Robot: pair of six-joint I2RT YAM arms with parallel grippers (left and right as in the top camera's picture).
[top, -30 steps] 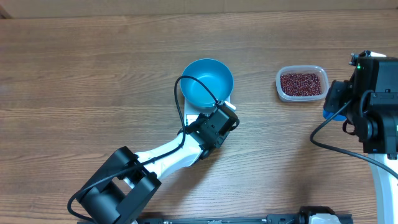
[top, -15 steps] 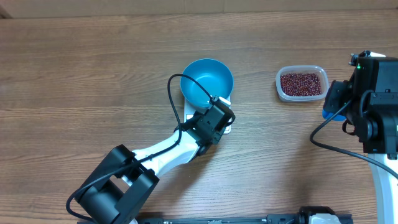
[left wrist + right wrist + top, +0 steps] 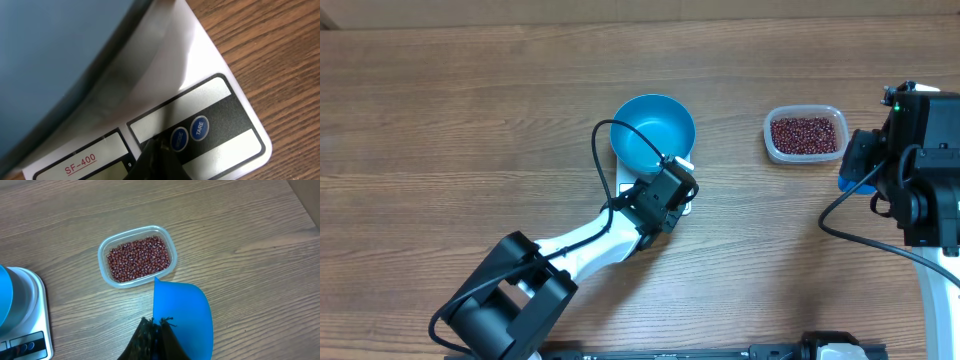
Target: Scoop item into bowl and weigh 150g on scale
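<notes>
One blue scoop (image 3: 183, 316), gripped by right gripper (image 3: 155, 324), hangs near the bean tub (image 3: 102, 262).

- Bench (image 3: 470, 120): mid-brown wood with darker grain streaks running lengthwise.
- Bowl (image 3: 653, 131): bright blue, inside and out.
- Scale (image 3: 200, 75): white top. Front panel (image 3: 235, 114) is black with white fields. Two round blue buttons (image 3: 199, 128) carry white lettering. The model mark (image 3: 80, 163) is red and underlined.
- Beans (image 3: 805, 134): dark red-brown, some with pale flecks.
- Tub (image 3: 772, 148): clear, colourless.
- Scoop (image 3: 182, 317): bright blue.
- Left arm (image 3: 590, 250): white shell with black joints and a black cable.
- Left pincer (image 3: 159, 150), right pincer (image 3: 156, 330): black.
</notes>
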